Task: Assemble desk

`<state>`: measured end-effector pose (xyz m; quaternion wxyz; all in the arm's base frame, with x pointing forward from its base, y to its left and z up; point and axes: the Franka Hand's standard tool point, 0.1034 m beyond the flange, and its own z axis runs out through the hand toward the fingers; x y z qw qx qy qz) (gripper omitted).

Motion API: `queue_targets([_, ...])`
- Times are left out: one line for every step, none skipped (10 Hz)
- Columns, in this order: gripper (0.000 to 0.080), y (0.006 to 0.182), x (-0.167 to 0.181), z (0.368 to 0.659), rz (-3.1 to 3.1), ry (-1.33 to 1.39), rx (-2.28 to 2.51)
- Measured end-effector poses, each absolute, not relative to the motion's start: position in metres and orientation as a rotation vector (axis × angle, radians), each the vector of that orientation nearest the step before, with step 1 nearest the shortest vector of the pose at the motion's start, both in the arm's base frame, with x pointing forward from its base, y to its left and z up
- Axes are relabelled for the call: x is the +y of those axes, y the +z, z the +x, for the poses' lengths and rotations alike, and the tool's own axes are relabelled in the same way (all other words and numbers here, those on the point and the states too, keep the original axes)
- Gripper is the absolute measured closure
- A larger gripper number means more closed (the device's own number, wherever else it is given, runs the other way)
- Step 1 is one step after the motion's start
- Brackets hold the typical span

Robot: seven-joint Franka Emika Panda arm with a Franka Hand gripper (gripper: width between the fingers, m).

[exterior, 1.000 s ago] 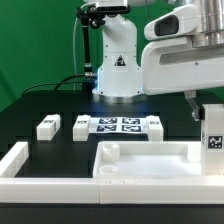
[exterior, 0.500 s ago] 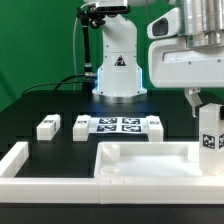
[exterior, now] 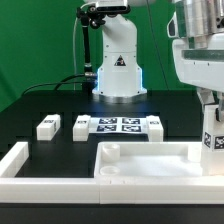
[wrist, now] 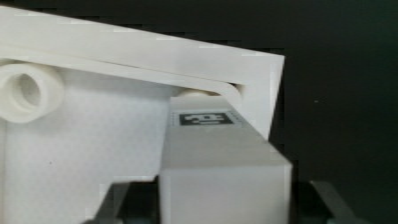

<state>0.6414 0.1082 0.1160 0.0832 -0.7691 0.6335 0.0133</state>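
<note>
The white desk top lies rim-up at the front of the table. My gripper is shut on a white leg with a tag and holds it upright over the top's corner at the exterior view's right. In the wrist view the held leg stands between my dark fingers, and its far end sits at the desk top's corner, near a round socket. Three more legs lie on the black table.
The marker board lies between the loose legs in front of the robot's base. A white border rail runs along the front at the exterior view's left. A green backdrop stands behind.
My gripper has turned but stayed in about the same place, still holding the leg. The leg still sits at the desk top's corner.
</note>
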Motion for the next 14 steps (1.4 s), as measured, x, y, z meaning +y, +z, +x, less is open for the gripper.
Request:
queue_targets([0.0425,0.116,0.108,0.641,-2.321,0.036,1.859])
queue_targets([0.0246,0.116,0.109,0.641,-2.33,0.036,1.849])
queue_targets([0.018,0.116,0.107,0.642,-2.509,0.009,1.599])
queue_targets([0.018,0.115,0.108,0.642,-2.65,-0.01,1.356])
queue_targets([0.0156,0.115,0.111,0.643,-2.74,-0.016,1.168])
queue_targets([0.0151,0.115,0.11,0.644,-2.768,-0.025,1.099])
queue_targets([0.0151,0.115,0.11,0.644,-2.81,-0.034,0.989])
queue_targets([0.015,0.115,0.11,0.644,-2.833,-0.04,0.923])
queue_targets([0.015,0.115,0.11,0.644,-2.873,-0.05,0.8])
queue_targets([0.015,0.112,0.112,0.639,-2.985,-0.034,0.51])
queue_targets([0.015,0.11,0.115,0.638,-3.055,-0.043,0.201])
queue_targets([0.015,0.109,0.111,0.638,-3.064,-0.062,-0.016])
queue_targets([0.015,0.107,0.104,0.638,-3.063,-0.092,-0.118])
queue_targets([0.015,0.106,0.105,0.637,-3.064,-0.085,-0.02])
